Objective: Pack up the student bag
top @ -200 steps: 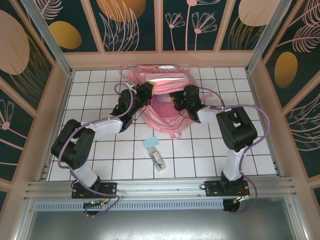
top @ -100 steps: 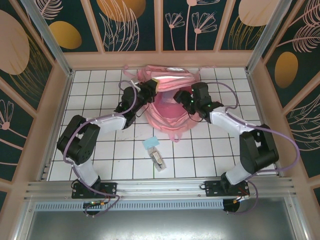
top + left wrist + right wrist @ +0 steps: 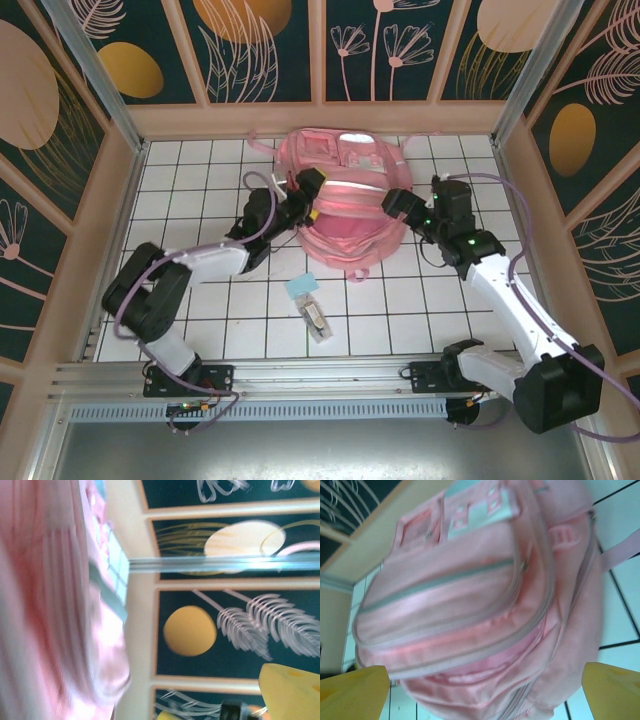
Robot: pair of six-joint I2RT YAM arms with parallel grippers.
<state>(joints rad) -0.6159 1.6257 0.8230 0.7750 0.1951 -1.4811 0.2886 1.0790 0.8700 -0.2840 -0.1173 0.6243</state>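
Lying front-up on the table point(image 3: 200, 170), the student bag point(image 3: 345, 200) is partly open

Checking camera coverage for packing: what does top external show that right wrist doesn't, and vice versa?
Top external adds: both arms, the left gripper at the left side of the student bag, and two loose things nearer the bases, a light-blue flat piece and a small darker item. Right wrist adds: close, blurred detail of the bag's front pocket and zipper lines, framed by yellow fingertips spread wide. Shared: the student bag, the right gripper, the tiled table.
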